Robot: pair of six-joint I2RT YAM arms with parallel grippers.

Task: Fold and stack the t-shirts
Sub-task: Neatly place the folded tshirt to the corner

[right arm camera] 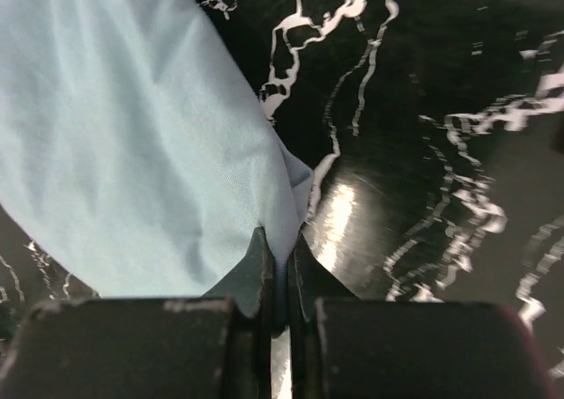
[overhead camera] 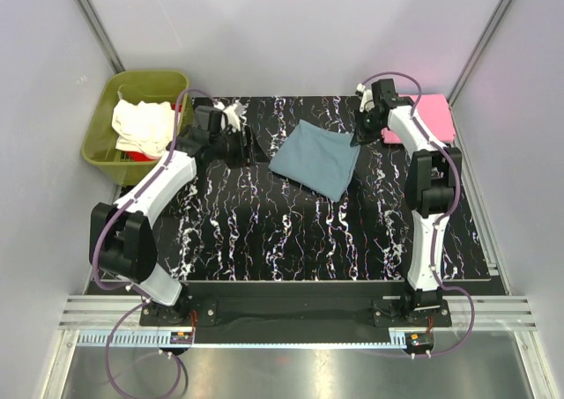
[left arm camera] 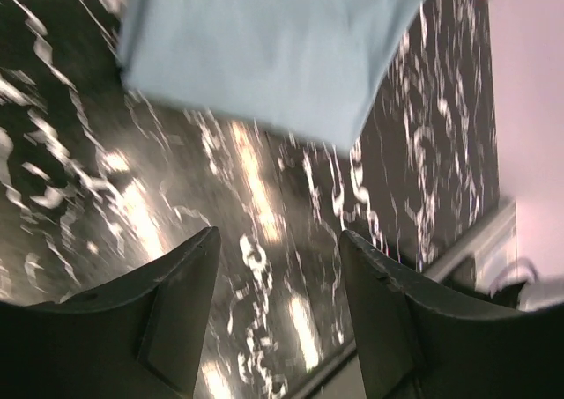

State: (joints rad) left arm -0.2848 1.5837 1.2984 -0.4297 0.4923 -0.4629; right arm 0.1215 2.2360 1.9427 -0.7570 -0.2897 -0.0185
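Pinching with clenched right claw (right arm camera: 278, 251) a thin corner of smooth, soft blue-grey t-shirt (right arm camera: 132, 144), lying roughly square mid glossy, white-veined black bench (right arm camera: 423, 179); holding left claw (left arm camera: 278, 240) released, empty.

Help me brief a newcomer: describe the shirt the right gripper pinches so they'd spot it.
On the black marbled table, look far middle: a folded t-shirt, one corner pinched by the right gripper. It alone is dusty blue-grey; the pink t-shirt lies far right, the cream one in the green tub.
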